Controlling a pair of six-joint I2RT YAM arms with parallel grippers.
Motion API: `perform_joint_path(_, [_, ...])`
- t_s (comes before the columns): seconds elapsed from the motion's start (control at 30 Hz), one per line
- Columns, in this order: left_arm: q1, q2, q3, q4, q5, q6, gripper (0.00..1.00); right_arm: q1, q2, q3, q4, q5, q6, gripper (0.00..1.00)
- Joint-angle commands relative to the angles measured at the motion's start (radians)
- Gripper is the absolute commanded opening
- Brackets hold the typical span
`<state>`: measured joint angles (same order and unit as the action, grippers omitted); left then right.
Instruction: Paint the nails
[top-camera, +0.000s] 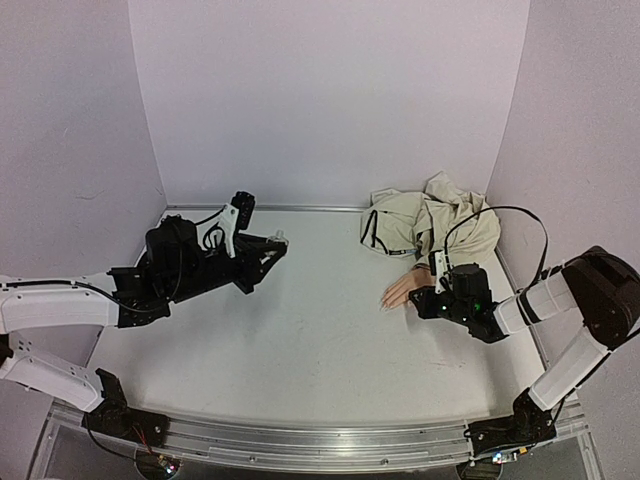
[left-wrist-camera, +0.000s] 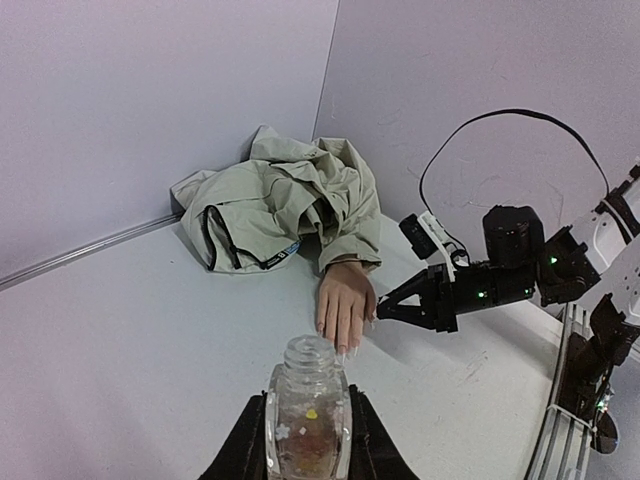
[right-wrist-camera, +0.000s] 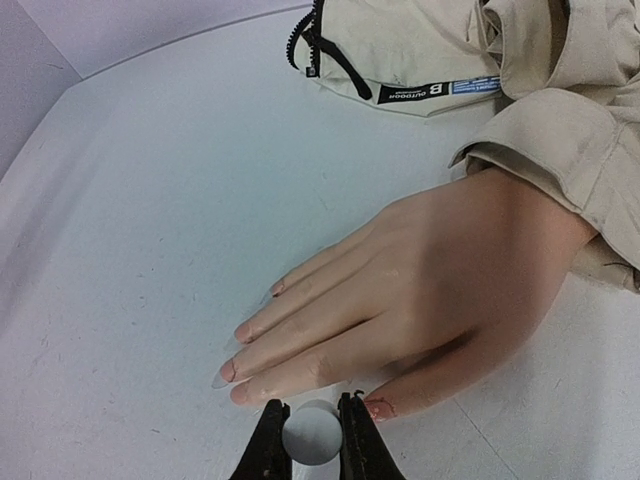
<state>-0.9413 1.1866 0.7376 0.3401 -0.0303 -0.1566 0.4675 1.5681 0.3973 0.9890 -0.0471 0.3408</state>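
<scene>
A fake hand (right-wrist-camera: 430, 280) lies flat on the white counter (top-camera: 300, 340), palm down. Its wrist is tucked into the sleeve of a beige jacket (left-wrist-camera: 285, 205). The nails (right-wrist-camera: 228, 370) are at the tips of its fingers, which point away from the jacket. They look pale and a bit see-through (the thumb nail looks a little pink).

The right hand (right-wrist-camera: 312, 425) is just beside the fake hand, down low by the thumb tip. Its two fingers are squeezed tight on a small white round thing (right-wrist-camera: 311, 438). I cannot tell if that thing touches the thumb.

The left hand (left-wrist-camera: 308, 425) is well away from the fake hand, up off the counter. It points toward the fake hand's fingertips. It is shut tight on a little clear bottle (left-wrist-camera: 306, 395) that is open at the top. The bottle stands up straight between the fingers, and tiny colored bits show inside it.
</scene>
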Motion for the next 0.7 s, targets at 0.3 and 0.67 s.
perform_joint_path(0.3, [0.006, -0.051, 0.000, 0.047, -0.019, 0.003, 0.00, 0.005, -0.101, -0.045, 0.028, 0.057, 0.019, 0.00])
perform_joint_path(0.67, [0.006, -0.020, 0.020, 0.046, -0.007, 0.002, 0.00, 0.004, -0.077, 0.008, -0.008, 0.148, 0.017, 0.00])
